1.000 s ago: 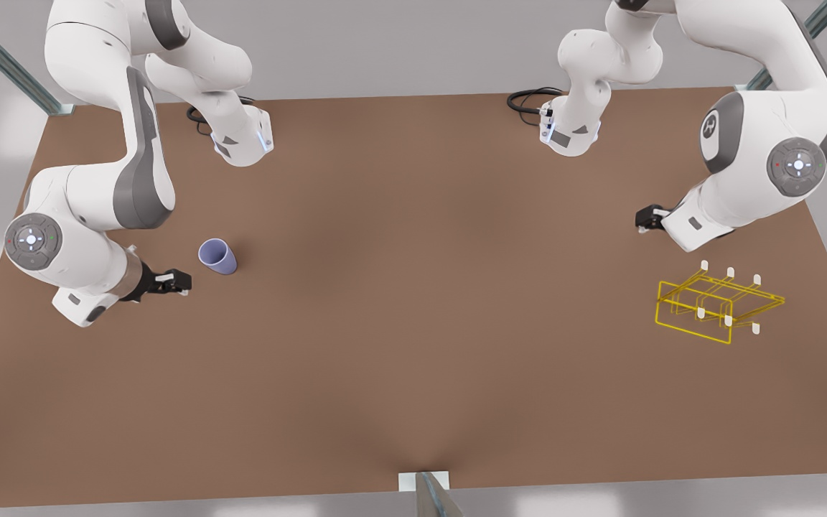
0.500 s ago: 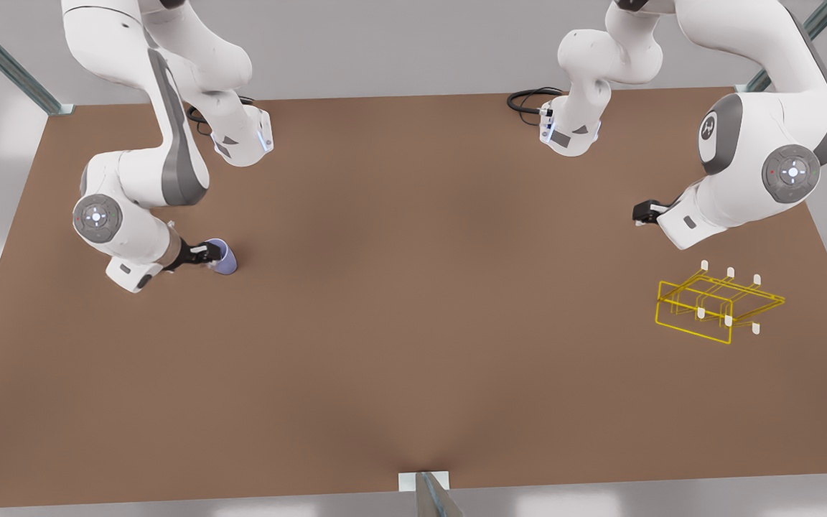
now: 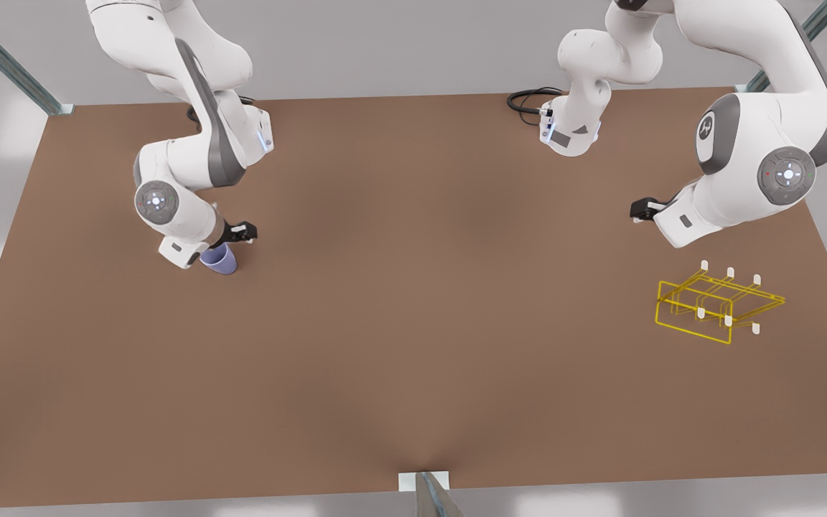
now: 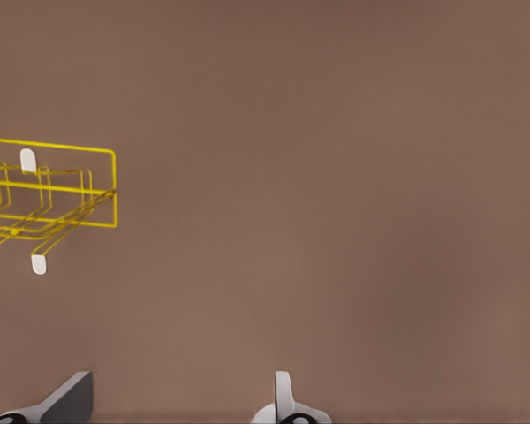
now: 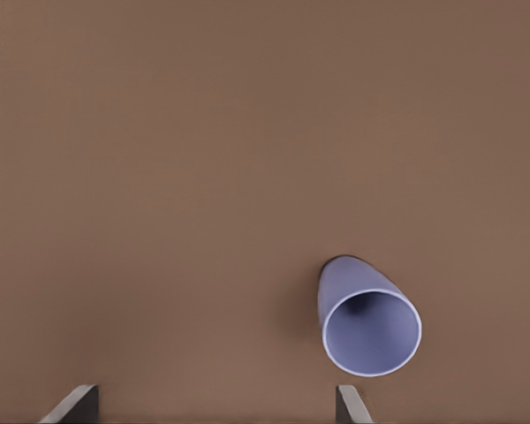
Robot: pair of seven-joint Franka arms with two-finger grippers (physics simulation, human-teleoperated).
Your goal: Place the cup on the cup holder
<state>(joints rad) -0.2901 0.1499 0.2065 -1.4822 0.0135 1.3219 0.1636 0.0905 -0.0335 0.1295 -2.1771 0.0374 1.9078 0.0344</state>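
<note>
Right gripper [image 3: 243, 233] sits over the front view's left part of the table [image 3: 413, 301], just above and beside the cup [image 3: 220, 260]; fingers spread wide, nothing between them. In the right wrist view the two fingertips [image 5: 71, 405] stand far apart, and the cup [image 5: 369, 329] stands upright on the table surface, mouth open toward the camera, close to one fingertip but apart from both. In the front view the arm's wrist overlaps the cup's rim, so only the lower body of the cup is seen there. Left gripper [image 3: 641, 211] hangs above the table at the front view's right, near the cup holder [image 3: 716, 305] but not over it; this arm waits. Left wrist view: fingertips [image 4: 284, 399] set apart, open and empty, with the cup holder [image 4: 51, 190] off to one side on the bare table. Cup holder rests on the table, white-tipped pegs pointing up and outward, no cup on it. Cup and cup holder are well apart, on opposite sides of the table.
</note>
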